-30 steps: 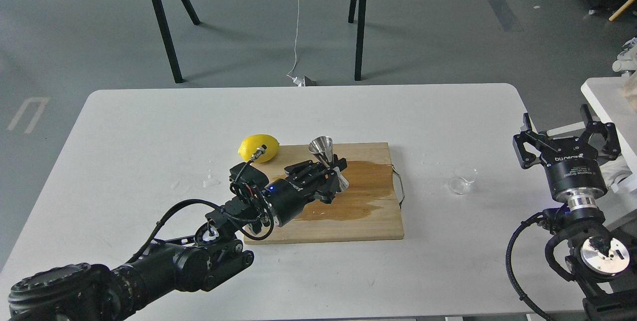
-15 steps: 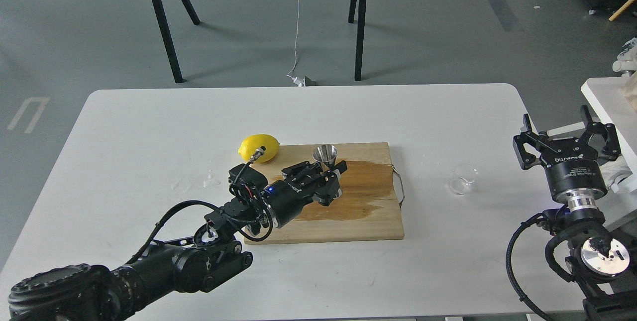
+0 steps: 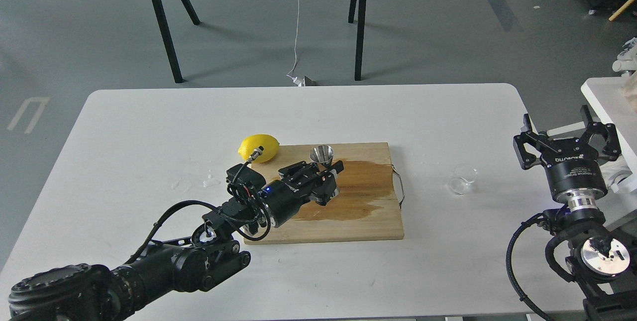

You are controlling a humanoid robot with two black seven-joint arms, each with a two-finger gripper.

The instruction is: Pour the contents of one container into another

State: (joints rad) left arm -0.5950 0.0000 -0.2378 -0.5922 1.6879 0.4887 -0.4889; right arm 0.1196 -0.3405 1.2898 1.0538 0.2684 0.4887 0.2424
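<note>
The shiny steel jigger [image 3: 322, 154] is held upright above the wooden cutting board [image 3: 378, 221], its mouth facing up. My left gripper [image 3: 333, 178] reaches in from the lower left and is shut on the jigger at its narrow waist; the lower cone is mostly hidden by the fingers. The small clear glass cup [image 3: 462, 179] rests on the white table right of the board, standing upright. My right gripper [image 3: 566, 138] is open at the table's right edge, right of the cup and apart from it.
A yellow lemon [image 3: 259, 148] lies at the board's back left corner, close to my left wrist. A dark wet stain [image 3: 363, 186] spreads over the board. Water drops [image 3: 211, 180] sit on the table left of the board. A metal handle [image 3: 399, 186] sticks out from the board's right side.
The jigger went from tilted to upright and moved slightly left and down with my left gripper. The right arm and the glass cup stayed still.
</note>
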